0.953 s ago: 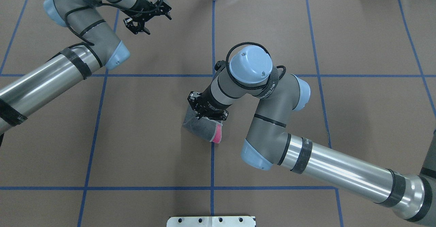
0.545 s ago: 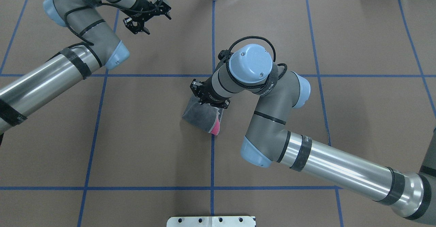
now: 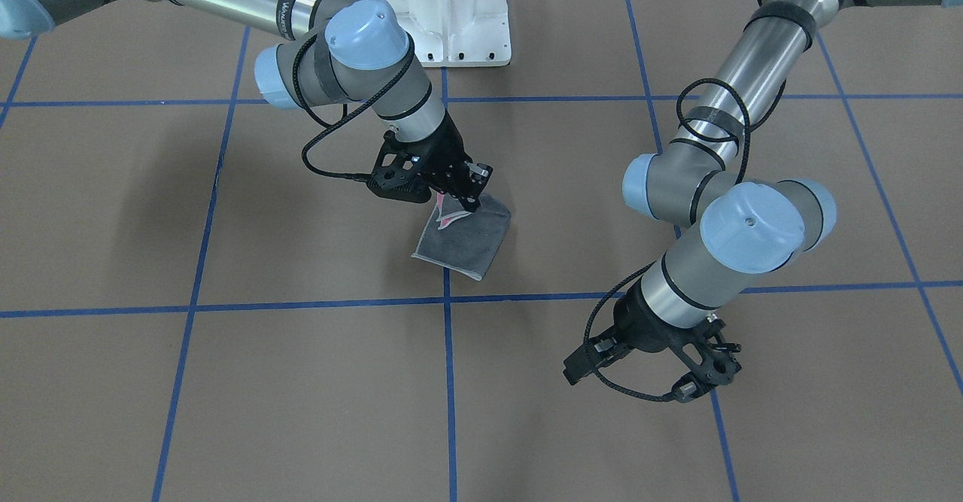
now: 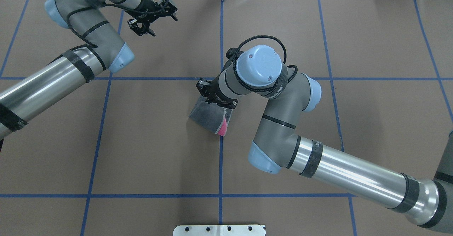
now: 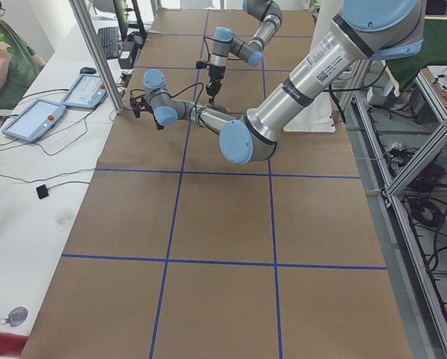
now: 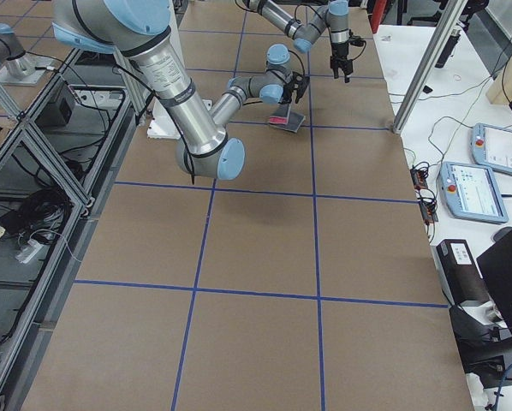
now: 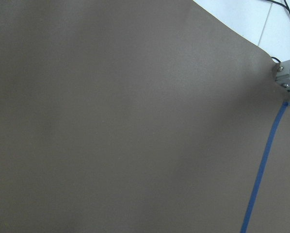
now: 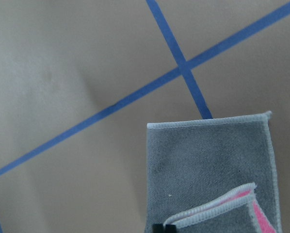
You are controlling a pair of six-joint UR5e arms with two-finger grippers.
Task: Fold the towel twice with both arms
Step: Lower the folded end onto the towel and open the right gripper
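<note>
The towel (image 4: pixel 207 117) lies folded near the table's middle, dark grey face up, with a pink strip along its right edge. It also shows in the front view (image 3: pixel 470 242) and the right wrist view (image 8: pixel 208 160). My right gripper (image 4: pixel 220 108) is shut on the towel's raised, light-edged corner and holds it just above the grey layer; in the front view this gripper (image 3: pixel 468 202) pinches a pink-lined flap. My left gripper (image 4: pixel 144 32) hovers open and empty over bare table at the far left, well away from the towel, also seen in the front view (image 3: pixel 630 383).
Brown table covering with a blue tape grid (image 4: pixel 221 165). The white pedestal base (image 3: pixel 448 13) stands at the robot's side. A metal bracket (image 7: pixel 288 75) sits at the far table edge. An operator (image 5: pixel 3 52) and tablets are beside the table's far side.
My right gripper has moved away from the robot's base with the towel's edge, drawing the towel along; less pink shows now. The left arm has not moved.
</note>
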